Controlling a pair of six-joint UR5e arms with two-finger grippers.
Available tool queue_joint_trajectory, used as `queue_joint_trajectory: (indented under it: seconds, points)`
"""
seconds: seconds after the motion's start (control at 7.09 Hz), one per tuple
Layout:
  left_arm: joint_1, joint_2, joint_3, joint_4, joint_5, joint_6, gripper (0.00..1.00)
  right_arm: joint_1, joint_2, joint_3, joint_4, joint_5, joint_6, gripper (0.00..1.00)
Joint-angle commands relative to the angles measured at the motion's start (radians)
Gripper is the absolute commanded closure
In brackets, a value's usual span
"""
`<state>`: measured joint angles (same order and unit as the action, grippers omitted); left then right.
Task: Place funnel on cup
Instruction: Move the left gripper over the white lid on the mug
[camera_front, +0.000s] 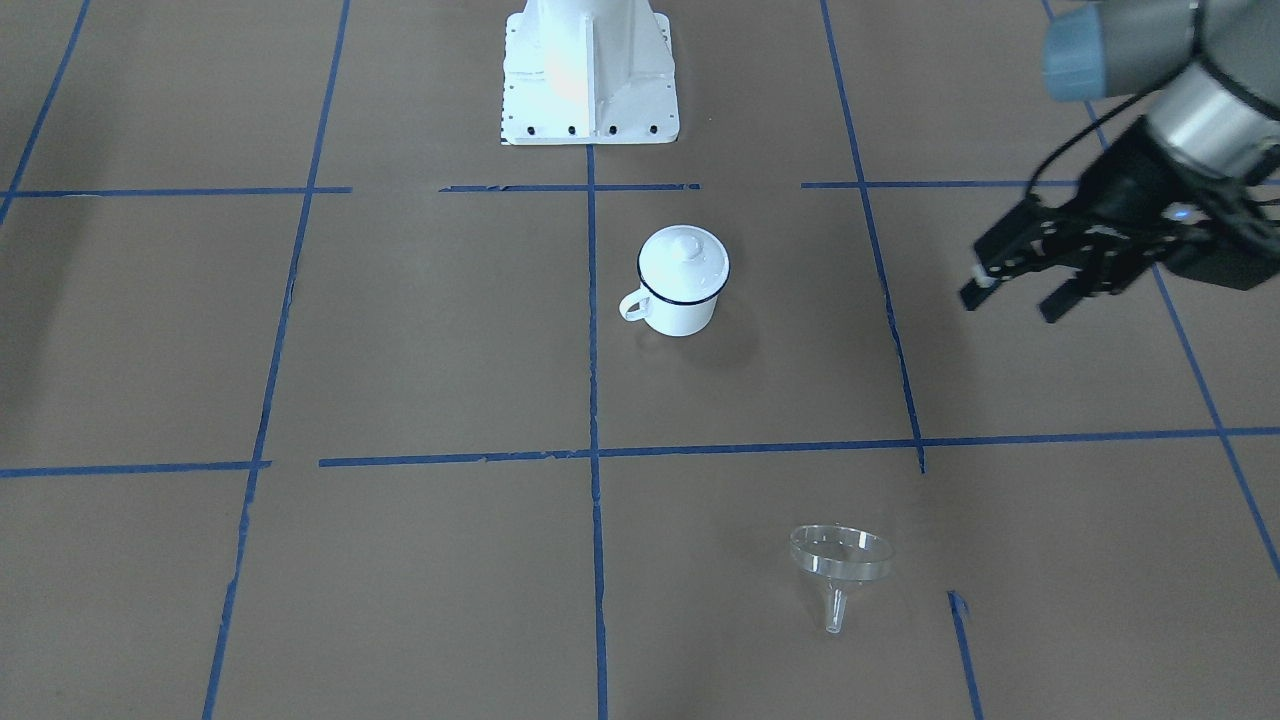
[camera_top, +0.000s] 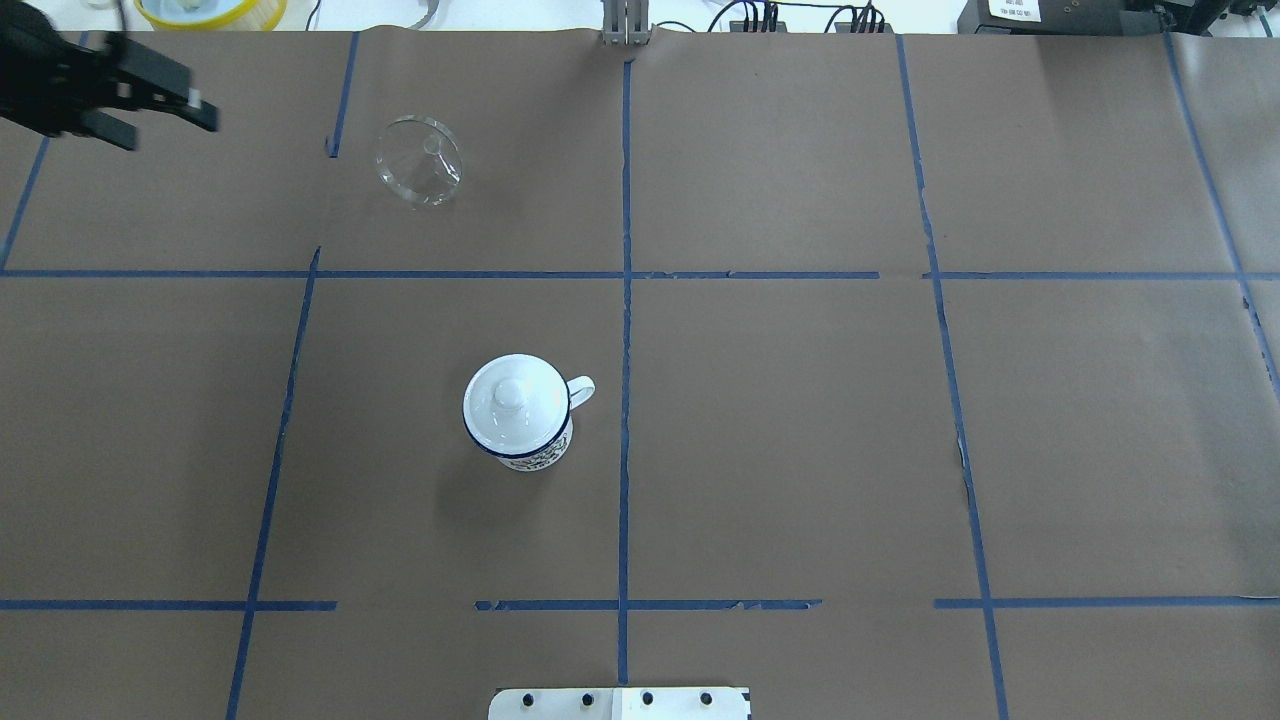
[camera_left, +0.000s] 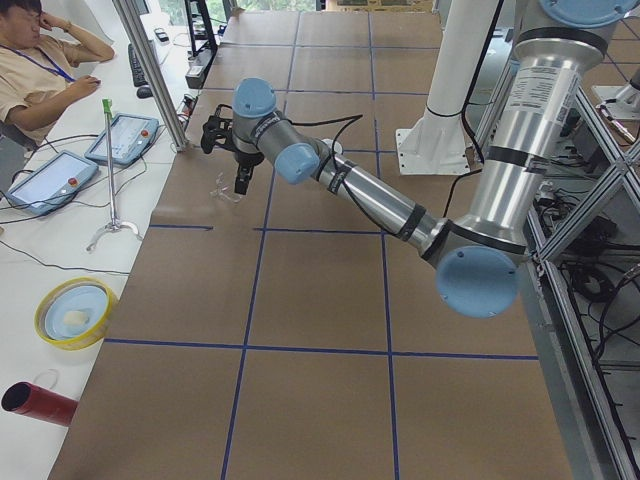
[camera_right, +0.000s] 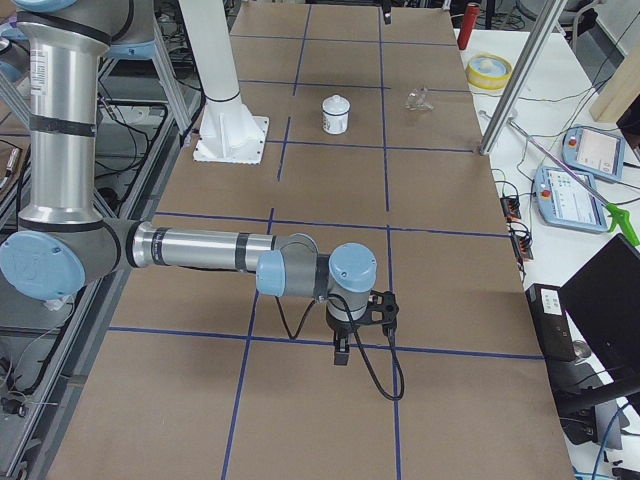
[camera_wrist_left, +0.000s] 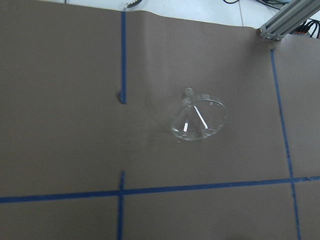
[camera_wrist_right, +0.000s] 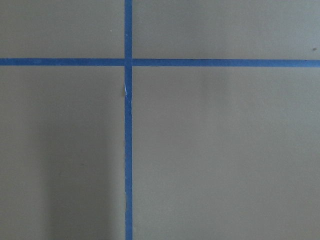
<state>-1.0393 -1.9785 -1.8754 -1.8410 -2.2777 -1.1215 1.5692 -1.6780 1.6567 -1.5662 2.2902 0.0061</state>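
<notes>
The clear funnel (camera_front: 840, 560) lies on its side on the brown table, far from the robot on its left side; it also shows in the overhead view (camera_top: 420, 160) and the left wrist view (camera_wrist_left: 197, 117). The white cup (camera_front: 680, 290) with a dark blue rim stands upright near the table's middle (camera_top: 520, 415), with a white knobbed lid (camera_top: 510, 395) on it. My left gripper (camera_front: 1012, 300) is open and empty, hovering above the table to the left of the funnel (camera_top: 170, 125). My right gripper (camera_right: 342, 348) shows only in the exterior right view, low over the table's right end; it is open.
The white robot base (camera_front: 590, 80) stands behind the cup. A yellow bowl (camera_top: 210, 10) and a red cylinder (camera_left: 35, 400) lie off the table's far edge. An operator (camera_left: 40, 70) sits there with teach pendants (camera_left: 125, 138). An aluminium post (camera_wrist_left: 287, 17) stands near the funnel.
</notes>
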Motion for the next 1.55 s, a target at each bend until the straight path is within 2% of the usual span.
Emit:
queue_joint_trajectory:
  seconds: [0.0,0.28,0.42,0.56,0.85,1.41]
  points:
    - [0.209,-0.144,0.001,0.09,0.117,-0.265,0.0,0.0,0.0,0.0,0.0,0.0,0.0,0.0]
    - [0.388,-0.262,0.012,0.358,0.325,-0.314,0.0,0.0,0.0,0.0,0.0,0.0,0.0,0.0]
    - [0.427,-0.275,0.013,0.4,0.348,-0.352,0.0,0.0,0.0,0.0,0.0,0.0,0.0,0.0]
    - [0.448,-0.275,0.025,0.402,0.349,-0.377,0.0,0.0,0.0,0.0,0.0,0.0,0.0,0.0]
    - [0.493,-0.27,0.056,0.404,0.433,-0.377,0.0,0.0,0.0,0.0,0.0,0.0,0.0,0.0]
    - [0.51,-0.267,0.048,0.404,0.429,-0.377,0.0,0.0,0.0,0.0,0.0,0.0,0.0,0.0]
